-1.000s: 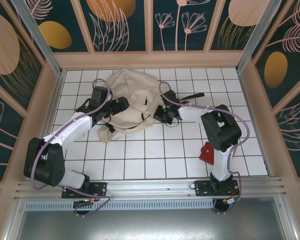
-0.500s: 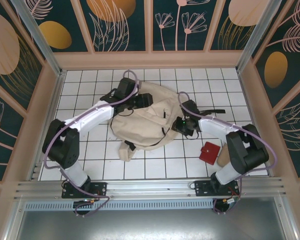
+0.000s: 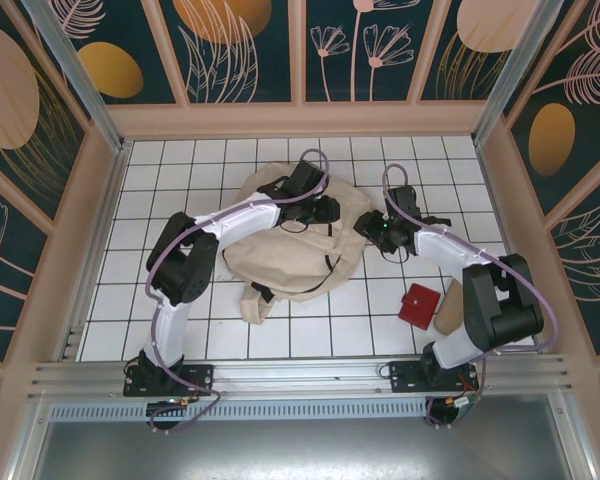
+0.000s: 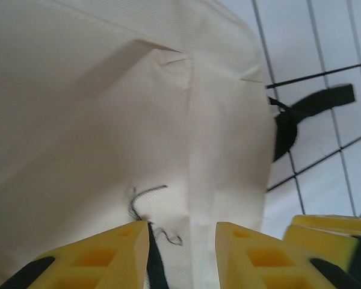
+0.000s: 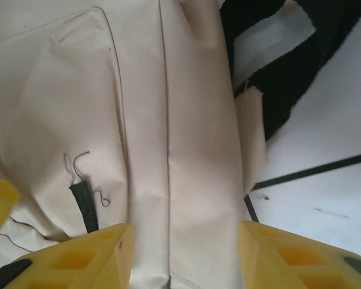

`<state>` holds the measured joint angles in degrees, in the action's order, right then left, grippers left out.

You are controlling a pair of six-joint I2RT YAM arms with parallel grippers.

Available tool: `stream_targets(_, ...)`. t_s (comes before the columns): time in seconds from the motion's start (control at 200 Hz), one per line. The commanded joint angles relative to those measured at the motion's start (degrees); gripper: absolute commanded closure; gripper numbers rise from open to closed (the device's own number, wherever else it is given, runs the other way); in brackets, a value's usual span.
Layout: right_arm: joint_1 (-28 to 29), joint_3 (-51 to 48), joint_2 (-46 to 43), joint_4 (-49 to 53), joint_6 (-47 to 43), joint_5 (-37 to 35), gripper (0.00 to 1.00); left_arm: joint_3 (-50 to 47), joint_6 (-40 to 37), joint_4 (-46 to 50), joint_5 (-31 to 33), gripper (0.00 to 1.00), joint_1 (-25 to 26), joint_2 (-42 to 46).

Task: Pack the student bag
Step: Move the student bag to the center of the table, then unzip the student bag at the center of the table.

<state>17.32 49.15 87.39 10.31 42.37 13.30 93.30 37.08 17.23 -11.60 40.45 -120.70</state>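
Tiles [image 4: 325, 36] show beyond student bag's [image 3: 285, 255] edge, where left gripper [image 4: 182, 244] and right gripper [image 5: 186, 250] sit open-fingered.

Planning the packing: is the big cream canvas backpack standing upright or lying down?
Lying down: the cream canvas backpack sprawls flat and crumpled on the white tiled table, a black strap lying on the tiles beside it.

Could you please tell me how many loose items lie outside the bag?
2: red wallet by the right arm, tan object beside it; the bag may hide more.
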Motion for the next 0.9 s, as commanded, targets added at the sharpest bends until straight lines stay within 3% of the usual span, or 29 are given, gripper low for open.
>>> stream_targets(0.0, -1.3, 1.5, 2.2, -3.5, 0.9, 3.9, 0.52, 4.3, 0.1, 6.5, 2.4, 0.66, -0.2, -3.2)
stream_targets(0.425, -1.9, 2.6, 8.8, -2.5, -1.1, 6.5, 0.53, 5.7, 0.0, 6.8, -6.4, 0.78, 0.2, -7.1)
stream_targets(0.766, -1.9, 3.6, 10.9, -2.6, -2.4, 7.4, 0.55, 6.3, 0.0, 7.5, -6.0, 0.78, 0.5, -9.2)
stream_targets(0.896, -1.9, 3.6, 10.6, -2.2, -2.6, 6.8, 0.56, 6.1, -0.2, 7.6, -5.1, 0.84, 0.6, -9.5)
